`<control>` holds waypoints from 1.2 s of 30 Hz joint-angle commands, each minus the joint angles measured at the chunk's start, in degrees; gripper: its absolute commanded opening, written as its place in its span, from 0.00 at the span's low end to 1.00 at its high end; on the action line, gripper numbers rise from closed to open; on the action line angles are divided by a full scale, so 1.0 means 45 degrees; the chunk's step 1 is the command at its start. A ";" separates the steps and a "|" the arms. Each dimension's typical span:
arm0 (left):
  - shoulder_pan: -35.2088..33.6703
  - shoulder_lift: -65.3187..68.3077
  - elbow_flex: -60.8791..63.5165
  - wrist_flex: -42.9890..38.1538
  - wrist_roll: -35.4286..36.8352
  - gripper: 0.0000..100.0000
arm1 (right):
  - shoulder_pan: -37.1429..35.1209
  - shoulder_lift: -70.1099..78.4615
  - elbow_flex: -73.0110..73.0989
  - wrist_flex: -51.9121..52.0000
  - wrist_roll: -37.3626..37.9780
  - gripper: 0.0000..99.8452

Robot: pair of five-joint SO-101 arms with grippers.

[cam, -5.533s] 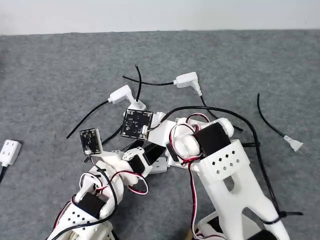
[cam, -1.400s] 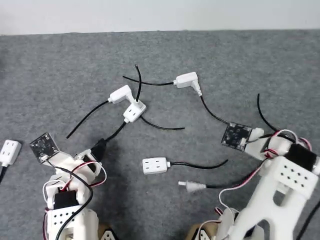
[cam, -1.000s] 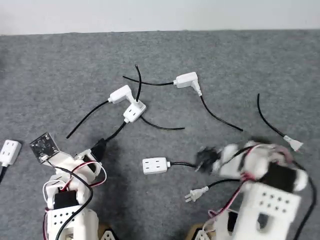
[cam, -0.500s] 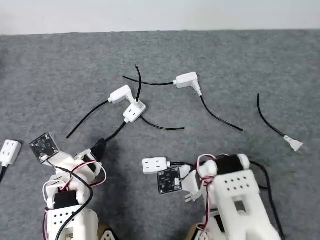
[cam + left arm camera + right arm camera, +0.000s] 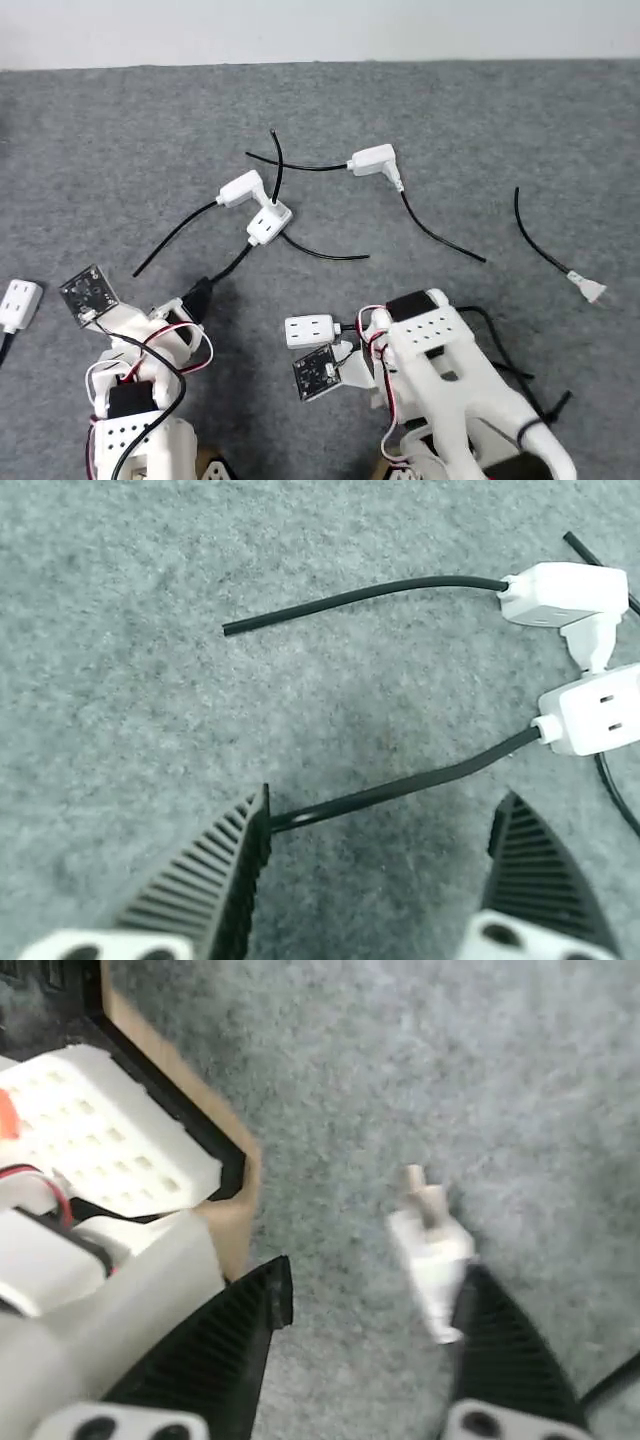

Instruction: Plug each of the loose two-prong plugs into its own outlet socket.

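In the left wrist view my left gripper [image 5: 375, 875] is open above the carpet, straddling the black cord [image 5: 400, 785] of a white outlet socket [image 5: 590, 710]. A white plug [image 5: 560, 592] sits in that socket. My right gripper [image 5: 360, 1360] is open too. A loose white two-prong plug [image 5: 432, 1245] lies on the carpet between its fingers, close to one fingertip [image 5: 500, 1350]. In the high view the right arm [image 5: 430, 340] covers this plug, beside a free white socket [image 5: 308, 330]. Another loose plug [image 5: 587, 289] lies at the far right, and an angled white plug [image 5: 372, 160] lies farther back.
A further white socket [image 5: 18, 303] lies at the table's left edge. Black cords [image 5: 440, 235] trail across the grey carpet. The right arm's white base [image 5: 100, 1150] and a brown board edge [image 5: 235, 1210] stand close to my right gripper.
The right arm has swung from the right side leftward and down over the loose plug near the free socket. The left arm has kept still over the last second.
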 commanded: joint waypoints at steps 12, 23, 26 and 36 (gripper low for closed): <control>0.0098 -0.0117 -0.0088 -0.0371 -0.0098 0.33 | 0.0029 0.1065 -0.0918 -0.2217 0.0117 0.01; 0.0098 -0.0117 -0.0088 -0.0371 -0.0098 0.33 | 0.2432 0.1260 -0.6994 0.0225 0.0098 0.01; 0.0098 -0.0117 -0.0088 -0.0371 -0.0098 0.33 | 0.2413 0.1944 -0.7560 0.0166 0.0098 0.01; 0.0098 -0.0117 -0.0088 -0.0371 -0.0098 0.33 | 0.2647 0.6476 -0.9475 -0.1221 -0.0606 0.01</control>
